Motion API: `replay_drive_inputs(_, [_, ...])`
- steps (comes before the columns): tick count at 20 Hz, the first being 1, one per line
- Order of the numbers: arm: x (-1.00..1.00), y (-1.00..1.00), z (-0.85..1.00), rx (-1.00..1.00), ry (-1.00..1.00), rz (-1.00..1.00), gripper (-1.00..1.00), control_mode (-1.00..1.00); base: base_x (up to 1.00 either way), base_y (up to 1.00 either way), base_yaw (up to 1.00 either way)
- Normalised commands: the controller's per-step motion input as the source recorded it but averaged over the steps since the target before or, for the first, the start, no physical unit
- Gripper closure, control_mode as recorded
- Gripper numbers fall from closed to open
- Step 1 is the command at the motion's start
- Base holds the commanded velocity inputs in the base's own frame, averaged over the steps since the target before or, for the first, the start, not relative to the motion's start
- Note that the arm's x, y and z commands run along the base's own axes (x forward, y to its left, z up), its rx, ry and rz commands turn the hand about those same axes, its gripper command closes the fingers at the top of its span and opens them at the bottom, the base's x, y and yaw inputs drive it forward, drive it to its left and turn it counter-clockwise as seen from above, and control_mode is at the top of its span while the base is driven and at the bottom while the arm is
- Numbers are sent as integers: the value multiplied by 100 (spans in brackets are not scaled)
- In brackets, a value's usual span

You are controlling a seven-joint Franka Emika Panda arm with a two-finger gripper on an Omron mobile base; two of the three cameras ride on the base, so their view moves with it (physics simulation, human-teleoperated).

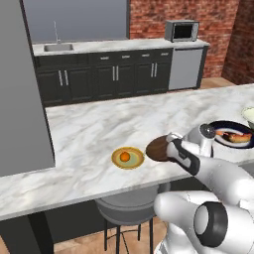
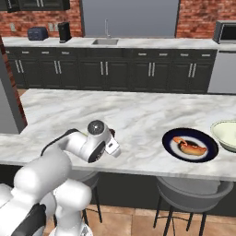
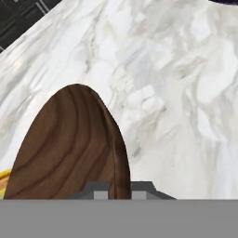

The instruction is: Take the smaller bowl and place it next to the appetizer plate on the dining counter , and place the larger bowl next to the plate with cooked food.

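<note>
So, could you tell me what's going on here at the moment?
The robot's gripper is shut on the rim of the smaller bowl, the brown wooden one, holding it tipped over the dining counter just beside the appetizer plate. It has not let go yet. Further along the counter, the larger bowl sits next to the plate with cooked food.

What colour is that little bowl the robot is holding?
Dark brown wood with wavy grain: the smaller bowl, clearest in the hand view.
</note>
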Motion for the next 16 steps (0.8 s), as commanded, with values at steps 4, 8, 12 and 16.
replay_drive_inputs(4, [44,0,-27,0,0,0,100,-100,0,0,0])
replay_drive_inputs(8, [43,0,-28,0,0,0,100,-100,0,0,0])
replay_drive_inputs(12, [39,0,-30,0,0,0,100,-100,0,0,0])
replay_drive_inputs(16, [35,1,-32,0,0,0,100,-100,0,0,0])
